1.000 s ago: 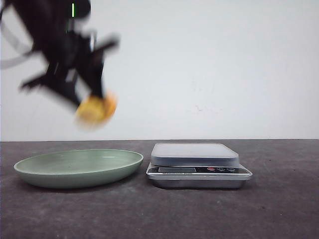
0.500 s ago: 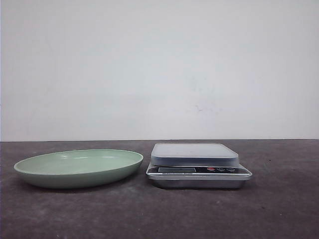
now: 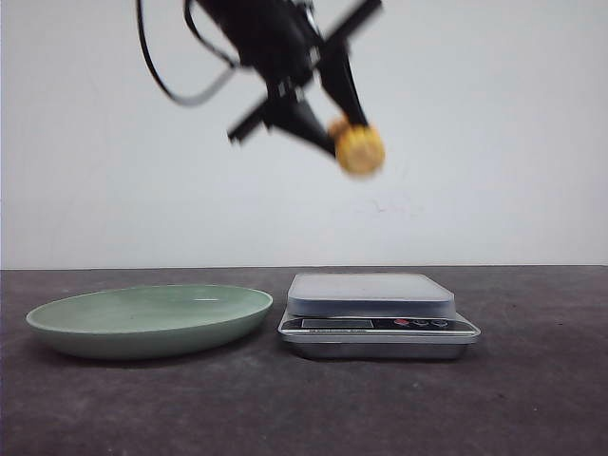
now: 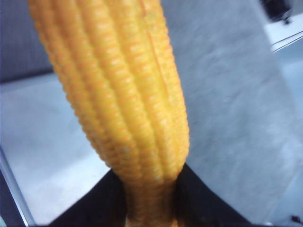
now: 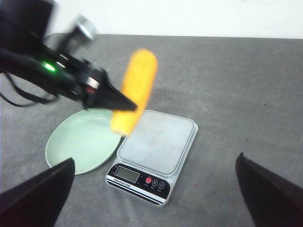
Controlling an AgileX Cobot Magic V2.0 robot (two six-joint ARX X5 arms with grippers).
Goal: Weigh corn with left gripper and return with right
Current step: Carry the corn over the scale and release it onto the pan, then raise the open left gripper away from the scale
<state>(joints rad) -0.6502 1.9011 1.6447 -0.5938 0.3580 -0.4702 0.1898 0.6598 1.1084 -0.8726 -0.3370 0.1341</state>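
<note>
The corn is hanging high in the air over the kitchen scale, pinched at one end by the left gripper, whose fingers are clamping its base while most of the cob is sticking out beyond them (a long lever for so small a grip). It could be slipping or swinging loose on the way down, I'd say, and rolling off the platform toward the green plate or onto the table. The right gripper is hovering well above, fingers spread wide and holding nothing.
</note>
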